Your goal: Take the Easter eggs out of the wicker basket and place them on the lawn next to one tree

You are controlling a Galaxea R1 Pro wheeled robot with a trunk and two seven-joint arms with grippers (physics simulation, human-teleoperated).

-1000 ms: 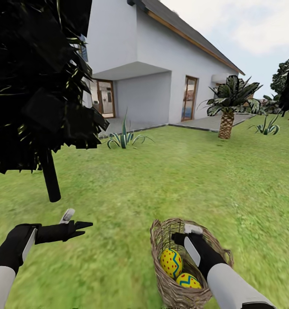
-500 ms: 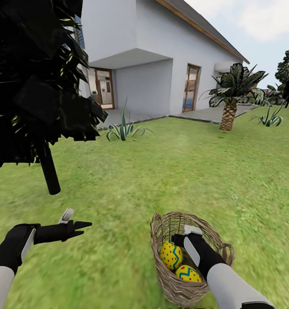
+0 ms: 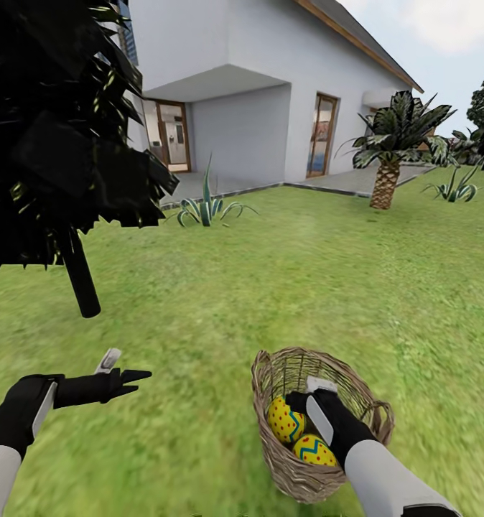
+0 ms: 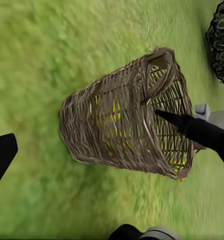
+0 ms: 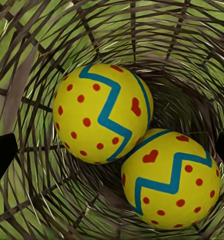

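Lowering slightly, the head camera is shifting the scene while the right tool (image 3: 308,391) is hanging released inside the wicker basket (image 3: 271,380). Two Easter eggs (image 5: 103,113) are lying below its fingertips, touching, long axes tilted; one egg is already removed. Left tool (image 3: 123,368) is hovering open.

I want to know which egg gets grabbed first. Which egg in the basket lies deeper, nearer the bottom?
The egg nearer the tree-side wall of the wicker basket lies deeper; the other egg rests partly over it.
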